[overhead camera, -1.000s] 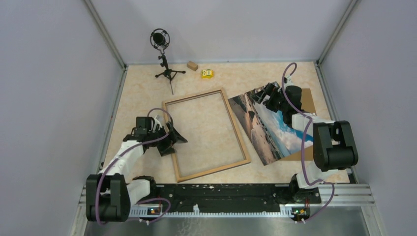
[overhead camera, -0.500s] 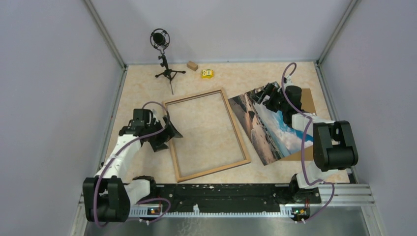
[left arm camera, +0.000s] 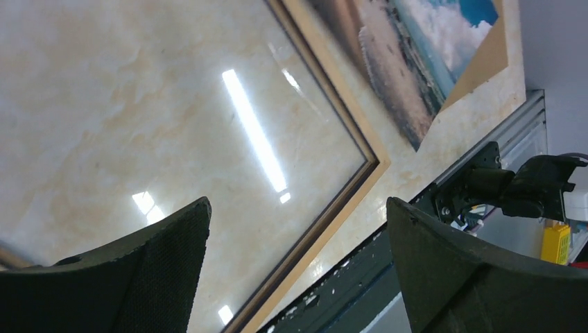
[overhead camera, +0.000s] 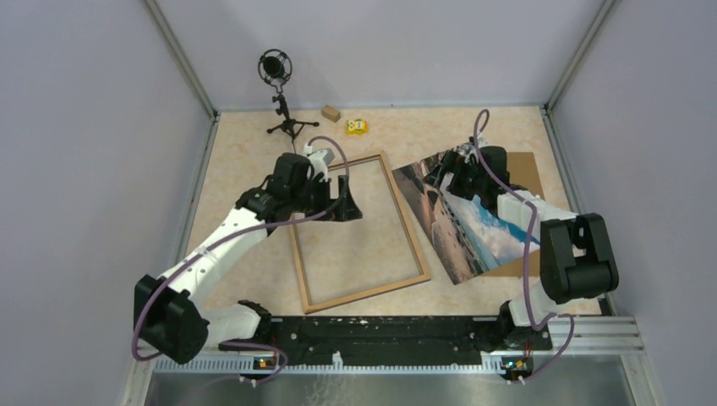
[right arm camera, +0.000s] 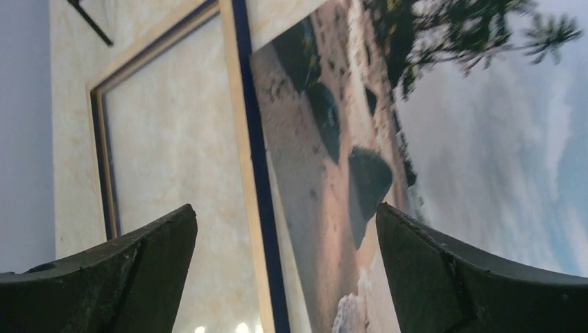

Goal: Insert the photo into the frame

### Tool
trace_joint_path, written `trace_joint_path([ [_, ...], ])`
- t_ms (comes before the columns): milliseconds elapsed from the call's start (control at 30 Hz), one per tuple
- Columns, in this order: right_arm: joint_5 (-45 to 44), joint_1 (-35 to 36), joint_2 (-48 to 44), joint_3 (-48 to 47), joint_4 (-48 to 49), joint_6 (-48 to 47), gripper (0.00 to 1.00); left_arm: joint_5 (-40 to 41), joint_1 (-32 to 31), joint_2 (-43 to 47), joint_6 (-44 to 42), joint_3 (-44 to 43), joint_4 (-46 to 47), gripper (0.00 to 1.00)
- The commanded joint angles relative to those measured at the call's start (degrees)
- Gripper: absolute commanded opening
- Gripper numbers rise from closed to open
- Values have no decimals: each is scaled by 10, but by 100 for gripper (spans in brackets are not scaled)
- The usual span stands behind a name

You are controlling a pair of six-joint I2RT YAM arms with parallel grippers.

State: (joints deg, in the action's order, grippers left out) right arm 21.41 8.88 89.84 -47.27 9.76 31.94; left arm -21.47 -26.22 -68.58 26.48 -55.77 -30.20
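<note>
Pale wood marks the frame (overhead camera: 407, 224) in the top view. It lies flat on the marbled table (overhead camera: 241, 156), empty, with the tabletop showing through it. The left gripper (overhead camera: 347, 207) hangs over the frame's far left part, reaching in above the opening. The photo (overhead camera: 461, 222) lies just right of the frame, resting partly on a brown board (overhead camera: 529, 172). The right gripper (overhead camera: 445, 172) is above the photo's far end. Well beyond the left gripper stand a microphone stand (overhead camera: 279, 95), a wooden block (overhead camera: 330, 112) and a yellow toy (overhead camera: 356, 127).

In the left wrist view, the left gripper (left arm camera: 297, 208) is spread wide, its black fingers (left arm camera: 152, 277) far apart with nothing between them. Below the gap lies a corner of the frame (left arm camera: 372, 165). Past it, ahead of the fingers, are the photo (left arm camera: 409, 69) and a wedge of the board (left arm camera: 485, 59).

In the right wrist view, the right gripper (right arm camera: 284, 208) is also spread wide and holds nothing. One long side of the frame (right arm camera: 249, 173), with a dark blue edge, runs under the gap. The photo (right arm camera: 430, 139) lies beside that rail, towards the right finger, touching or nearly touching it.
</note>
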Motion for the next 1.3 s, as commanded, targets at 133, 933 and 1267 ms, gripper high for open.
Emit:
trace_joint_path([
  [133,-5,41,-111,-10,-219,-66,98,-84,-42,-74,-79,-84,101,98],
  [933,-568,372,-14,-168,-638,-69,93,257,-85,-24,-24,-90,0,98],
  [1267,-612,436,45,-165,-595,-88,70,491,-82,-13,48,-94,-55,98],
])
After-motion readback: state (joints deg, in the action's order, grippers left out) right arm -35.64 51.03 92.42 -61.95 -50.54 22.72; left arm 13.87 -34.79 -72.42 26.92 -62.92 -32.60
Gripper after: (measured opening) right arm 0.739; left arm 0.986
